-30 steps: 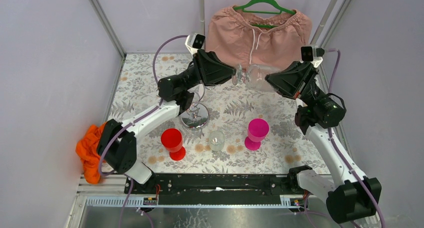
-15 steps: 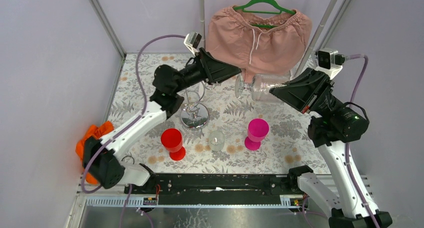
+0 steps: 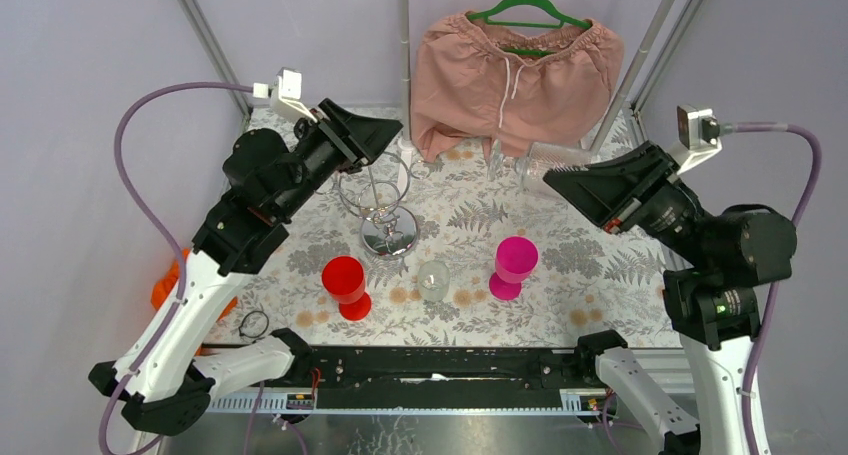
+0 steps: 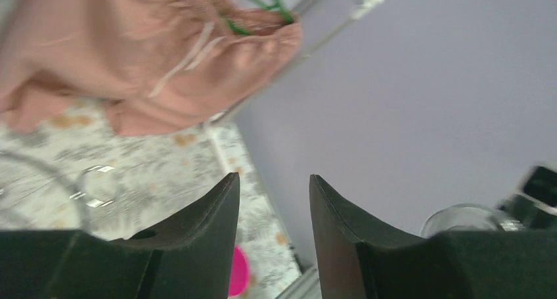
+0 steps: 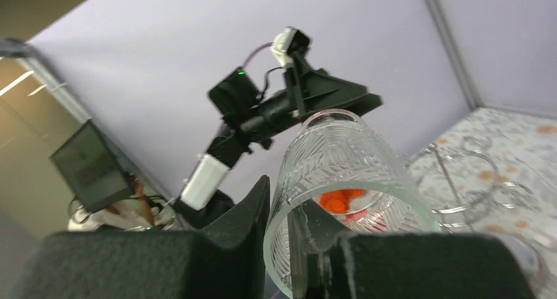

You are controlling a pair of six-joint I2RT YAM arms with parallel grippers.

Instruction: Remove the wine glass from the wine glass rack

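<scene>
Above the far right of the table: the wine glass point(image 3: 540, 163) is held in the air, laid on its side, with its foot turned to the left. It is clear, and a cut pattern is seen on its bowl.
Glass and rack: the glass is off the wine glass rack point(image 3: 385, 213) and well apart from it, on its right side.
Wine glass rack: it is stood upright on the table point(image 3: 470, 215), left of the middle, with its round shiny base below and the ring of wire hooks on top.
Right gripper point(image 3: 553, 180): it is closed on the rim of the glass. In the wrist view one finger point(image 5: 243, 227) is placed outside the wall of the bowl and the other inside it.
Left gripper point(image 3: 392, 130): it is raised near the top of the rack, on its far left side. Its fingers point(image 4: 203, 233) are parted and nothing is held between them.
Front of the table: a red cup point(image 3: 345, 280), a small clear glass point(image 3: 433, 277) and a pink cup point(image 3: 514, 263) are stood in a row.
Left edge: an orange cloth point(image 3: 178, 295) is partly hidden by the left arm.
Back: pink shorts point(image 3: 515, 70) are hung on a green hanger point(image 3: 530, 5).
</scene>
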